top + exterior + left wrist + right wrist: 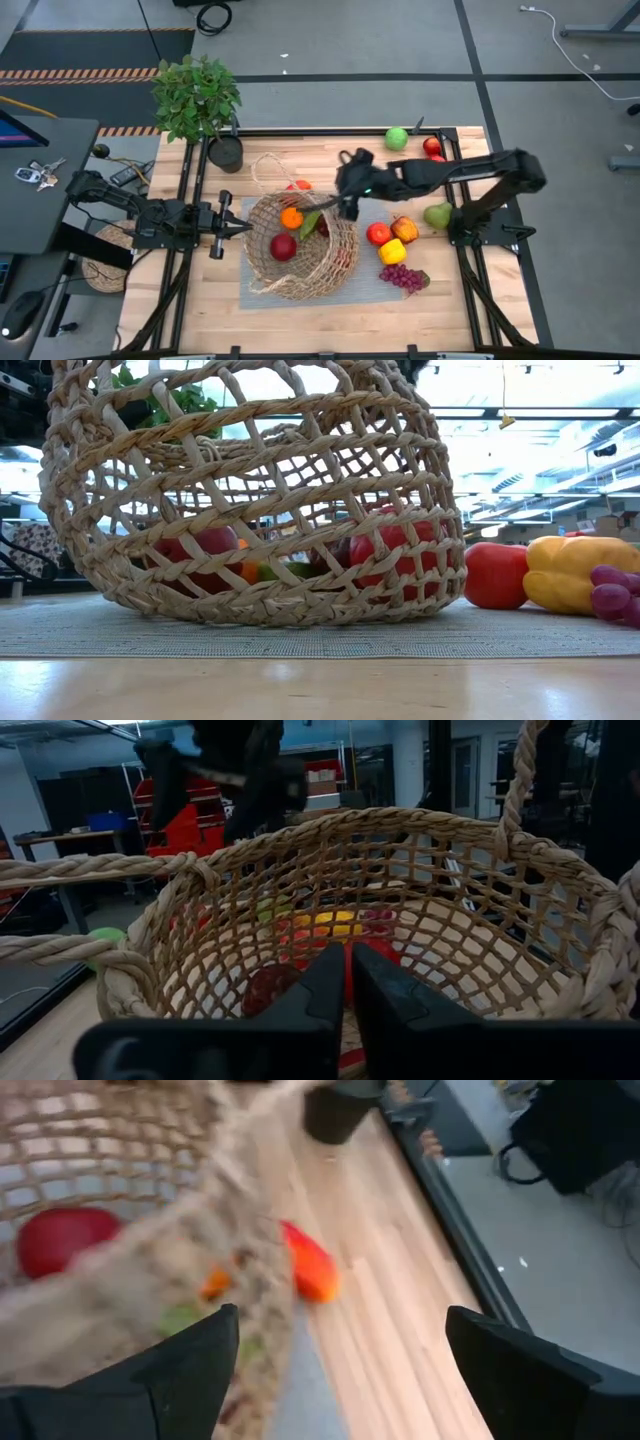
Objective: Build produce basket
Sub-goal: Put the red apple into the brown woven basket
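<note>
The left gripper (243, 228) reaches level, fingers nearly closed, empty, beside the big round tan wicker basket (300, 255) on the grey mat (395, 292). The right gripper (347, 207) – fingers wide apart, empty – hangs over its far rim.

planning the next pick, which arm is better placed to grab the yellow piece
Right. The right gripper hangs open at the basket rim nearest the yellow piece; the left gripper, shut, sits across the basket.
</note>
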Controlling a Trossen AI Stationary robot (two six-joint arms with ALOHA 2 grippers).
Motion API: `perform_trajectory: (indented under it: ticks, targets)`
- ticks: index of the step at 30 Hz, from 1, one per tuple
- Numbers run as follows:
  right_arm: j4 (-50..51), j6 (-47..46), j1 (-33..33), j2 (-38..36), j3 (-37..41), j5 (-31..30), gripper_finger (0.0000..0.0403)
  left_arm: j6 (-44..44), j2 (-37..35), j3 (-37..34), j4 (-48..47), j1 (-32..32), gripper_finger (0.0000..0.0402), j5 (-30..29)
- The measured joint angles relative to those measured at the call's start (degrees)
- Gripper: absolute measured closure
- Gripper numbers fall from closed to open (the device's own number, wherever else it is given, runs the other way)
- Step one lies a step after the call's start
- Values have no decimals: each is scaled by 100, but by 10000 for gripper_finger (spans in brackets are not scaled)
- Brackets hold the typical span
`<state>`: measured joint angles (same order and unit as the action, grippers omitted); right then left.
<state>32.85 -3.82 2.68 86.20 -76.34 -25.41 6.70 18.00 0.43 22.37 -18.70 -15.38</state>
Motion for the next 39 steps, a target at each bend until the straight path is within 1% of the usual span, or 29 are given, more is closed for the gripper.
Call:
perform_trajectory:
  ticks: [5, 9, 11, 14, 19, 20, 21, 24, 26, 29, 31, 33, 36, 39]
  targets:
    - [-1060, 100, -428, -782, 1520, 130, 44, 0, -1, -1, 2, 0, 371, 0]
    - [-1718, 121, -751, -1206, 2401, 127, 44, 0, -1, -1, 2, 0, 366, -2]
    - [-1830, 131, -902, -1337, 2662, 103, 44, 0, 0, -1, 2, 0, 366, -1]
    - [-1905, 79, -1198, -1478, 2856, -15, 44, -2, -2, -2, 2, 0, 369, -2]
    - [-1896, -110, -1958, -1415, 2954, -157, 44, 0, 0, -1, 2, 0, 374, 0]
    - [-1855, -230, -2106, -1408, 2968, -38, 44, 0, 0, -1, 2, 0, 373, 0]
    - [-1736, -359, -2221, -1410, 2975, 244, 44, 0, -2, -2, 2, 0, 372, 0]
    - [-1576, -583, -2351, -1463, 2975, 1345, 44, 0, -2, 0, 2, 0, 368, 0]
    - [-1524, -652, -2230, -1530, 2975, 1901, 44, 1, 0, -2, 2, 0, 366, 1]
    - [-1191, -537, -1846, -1585, 2975, 2575, 44, 0, -1, -1, 1, -2, 367, -1]
    - [-989, -571, -1465, -1620, 2975, 2721, 44, 0, -2, -2, 2, -2, 370, 0]
    - [-723, -748, -1027, -1608, 2975, 2547, 44, 0, 0, -2, 2, -2, 372, 0]
    - [-463, -922, -341, -1533, 2975, 2066, 44, 0, 0, -2, 2, -2, 374, 0]
    - [-476, -982, 256, -1533, 2975, 1670, 44, 0, 0, -2, 2, -2, 370, 0]
